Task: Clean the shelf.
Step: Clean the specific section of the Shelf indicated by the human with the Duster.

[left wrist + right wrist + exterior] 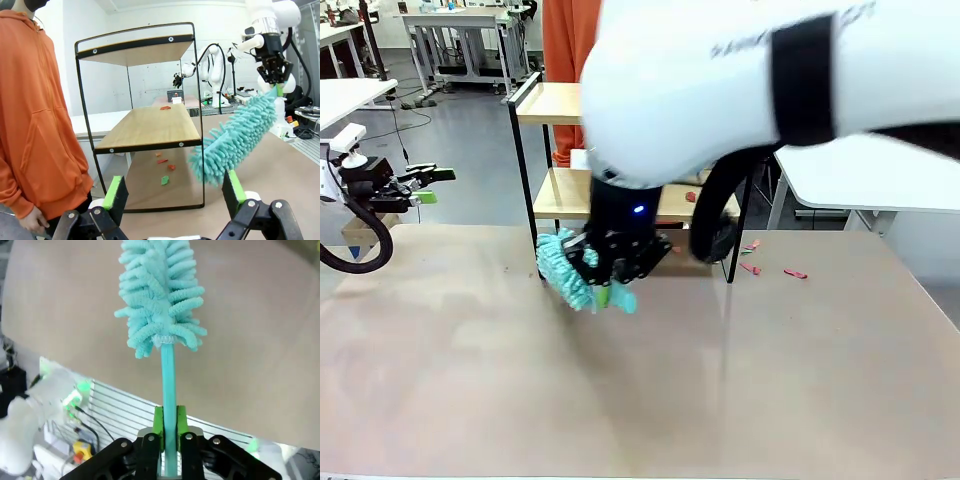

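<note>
A robotics lab with open workshop space.
Behind the shelf (550,103) stand white workbenches (460,25) on metal legs over a bare grey floor (470,160) with loose cables (400,125). Another white table (860,175) stands just right of the shelf, which sits on a plain tabletop (470,350).

The surface (470,380) is viewed in the front view from its near edge, facing the shelf (552,103) at 12 o'clock, with the right arm (720,80) blurred close against the lens. In the left wrist view the shelf is seen end-on from low and near, with the duster (235,140) at 3 o'clock. In the right wrist view the duster is sighted along from close by, down onto the surface. The duster is shared by all three views.
</note>
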Robot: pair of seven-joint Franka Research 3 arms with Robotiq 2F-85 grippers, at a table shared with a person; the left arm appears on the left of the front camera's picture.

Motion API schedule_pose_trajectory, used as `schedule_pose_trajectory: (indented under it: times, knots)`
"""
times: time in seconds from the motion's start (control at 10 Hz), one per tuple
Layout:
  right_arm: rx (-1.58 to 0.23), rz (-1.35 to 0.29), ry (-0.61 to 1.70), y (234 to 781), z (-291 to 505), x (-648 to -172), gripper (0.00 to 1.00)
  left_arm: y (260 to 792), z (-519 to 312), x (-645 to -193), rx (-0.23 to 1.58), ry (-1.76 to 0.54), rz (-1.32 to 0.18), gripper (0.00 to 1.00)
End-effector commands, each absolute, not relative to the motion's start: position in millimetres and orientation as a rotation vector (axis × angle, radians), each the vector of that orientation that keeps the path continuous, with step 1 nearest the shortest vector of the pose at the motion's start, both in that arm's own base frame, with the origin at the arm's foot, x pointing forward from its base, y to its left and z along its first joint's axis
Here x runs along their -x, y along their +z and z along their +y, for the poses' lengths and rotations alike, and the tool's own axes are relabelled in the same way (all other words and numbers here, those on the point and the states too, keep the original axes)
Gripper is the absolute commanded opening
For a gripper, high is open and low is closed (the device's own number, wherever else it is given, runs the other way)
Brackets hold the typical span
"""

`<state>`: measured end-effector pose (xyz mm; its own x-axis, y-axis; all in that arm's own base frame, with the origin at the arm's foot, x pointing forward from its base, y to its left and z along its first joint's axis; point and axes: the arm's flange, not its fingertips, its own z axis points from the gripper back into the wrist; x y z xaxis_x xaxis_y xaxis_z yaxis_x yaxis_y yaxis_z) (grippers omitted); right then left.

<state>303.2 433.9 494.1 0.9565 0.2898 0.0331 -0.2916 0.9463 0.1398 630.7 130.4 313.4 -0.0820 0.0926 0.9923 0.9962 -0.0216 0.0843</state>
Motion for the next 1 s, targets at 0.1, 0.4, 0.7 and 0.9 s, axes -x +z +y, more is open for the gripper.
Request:
schedule_pose_trajectory:
  times: [0.1,0.4,0.7,0.9]
  knots:
    - [-0.082,-0.095,0.133,470.4,489.7,-313.5,0.13,316.4,129.3,-630.8,1.258,-1.25,-1.333,1.0]
    - [-0.029,-0.208,0.061,449.8,516.4,-332.6,0.13,316.4,129.3,-630.8,1.258,-1.25,-1.333,1.0]
    - [-0.018,-0.255,0.041,428.0,528.4,-362.4,0.13,316.4,129.3,-630.8,1.258,-1.25,-1.333,1.0]
    - [-0.013,-0.233,0.073,428.1,509.2,-357.5,0.13,316.4,129.3,-630.8,1.258,-1.25,-1.333,1.0]
